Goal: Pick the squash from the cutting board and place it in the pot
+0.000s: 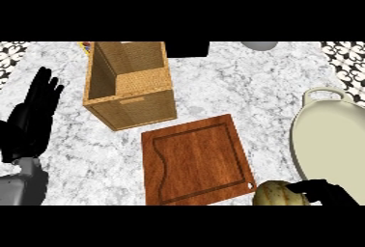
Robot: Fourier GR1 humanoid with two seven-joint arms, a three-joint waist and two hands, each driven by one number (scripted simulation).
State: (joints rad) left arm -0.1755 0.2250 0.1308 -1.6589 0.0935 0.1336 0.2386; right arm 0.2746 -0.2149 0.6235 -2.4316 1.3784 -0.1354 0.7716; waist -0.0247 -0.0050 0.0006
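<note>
A: While the squash sits in the right hand at the view's lower edge, we note that it lies off the cutting board, just beyond the board's lower right corner; the black fingers curl over its right side, so we judge the hand closed on it.

B: Confirmed; which way does the pot lie?

A: The pot lies directly above and slightly right of the hand in the view, its cream rim near the fingers; the squash's long axis we cannot fix, since the lower part is cut off.

B: And the left hand?

A: It rests open at the left edge, fingers up, well apart from the squash; the right hand is the nearer.

B: Room for moving?

A: The path from hand to pot shows no obstruction; the wicker basket stands beyond the board, well apart from that path.
</note>
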